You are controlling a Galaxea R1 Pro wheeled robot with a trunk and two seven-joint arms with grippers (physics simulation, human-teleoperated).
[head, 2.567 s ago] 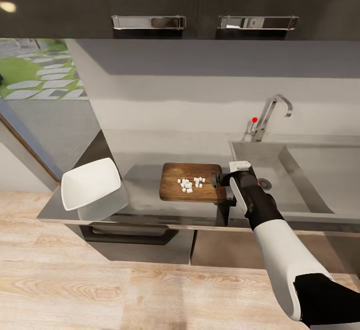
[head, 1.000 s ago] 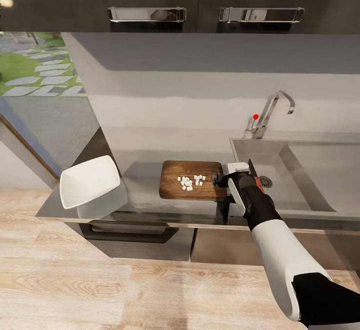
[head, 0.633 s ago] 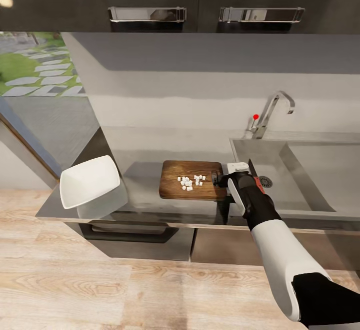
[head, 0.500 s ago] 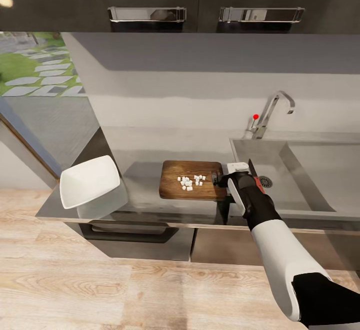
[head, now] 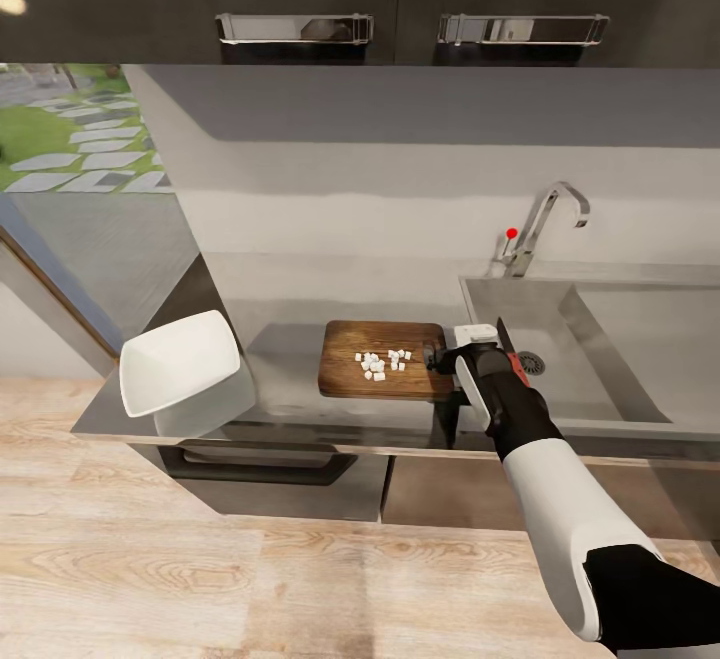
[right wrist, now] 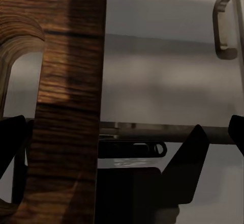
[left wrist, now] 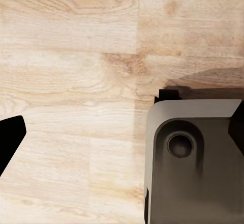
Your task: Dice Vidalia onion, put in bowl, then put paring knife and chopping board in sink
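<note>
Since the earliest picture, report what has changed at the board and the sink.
The head camera shifted slightly, so the whole scene sits a little differently. The right gripper has stayed at the slotted end of the chopping board, and over the last second nothing visibly moved. The diced onion stays heaped on the board, the bowl at the countertop's far left, and the paring knife beside the wrist by the sink.

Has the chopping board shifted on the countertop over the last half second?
No. The chopping board keeps its place beside the sink, diced onion on it.
</note>
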